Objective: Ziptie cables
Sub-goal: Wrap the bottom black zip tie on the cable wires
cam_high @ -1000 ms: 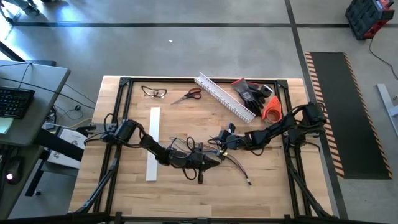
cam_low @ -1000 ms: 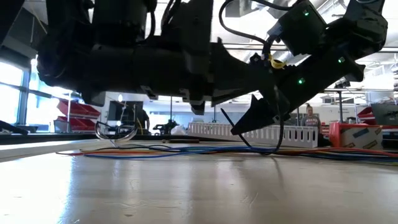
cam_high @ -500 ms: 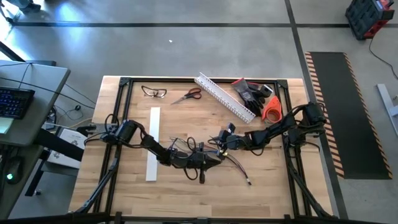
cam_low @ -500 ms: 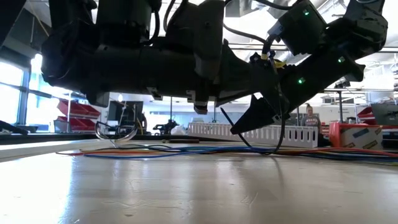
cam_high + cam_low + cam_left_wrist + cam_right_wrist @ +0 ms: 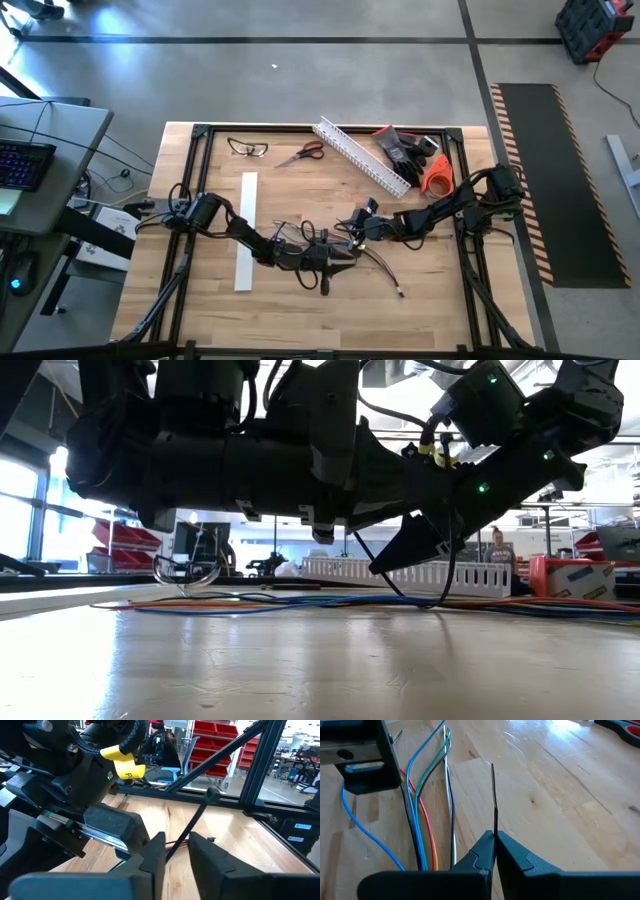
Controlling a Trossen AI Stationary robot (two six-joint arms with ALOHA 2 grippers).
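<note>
1. The left pincer (image 5: 340,256) is hovering low at the centre of the high view, just below the right pincer (image 5: 357,232) in the picture. In its wrist view its fingers (image 5: 150,860) are standing slightly apart, with a ziptie (image 5: 192,827) passing through the gap. I cannot tell whether they are touching it.
2. That ziptie is running slantwise away from the left pincer, its head end (image 5: 211,795) rising toward the far frame rail. Its long axis is lying slantwise across the fingers.
3. The cables (image 5: 375,262) are lying on the surface (image 5: 300,190) under and just right of both pincers, trailing toward the lower right of the high view. In the right wrist view they are showing as blue, green, red, yellow and white wires (image 5: 422,815) running side by side.
4. The right pincer is squeezing fully shut on a ziptie (image 5: 493,800), which is sticking straight out past its tips, beside the wires and roughly parallel to them.
5. The right arm is nearer the bundle. The coming move seems to turn on getting the strip around the wires, not just alongside them.
6. At the upper right of the surface the white slotted channel (image 5: 362,156) is lying slantwise. I cannot tell whether anything is inside it.
</note>
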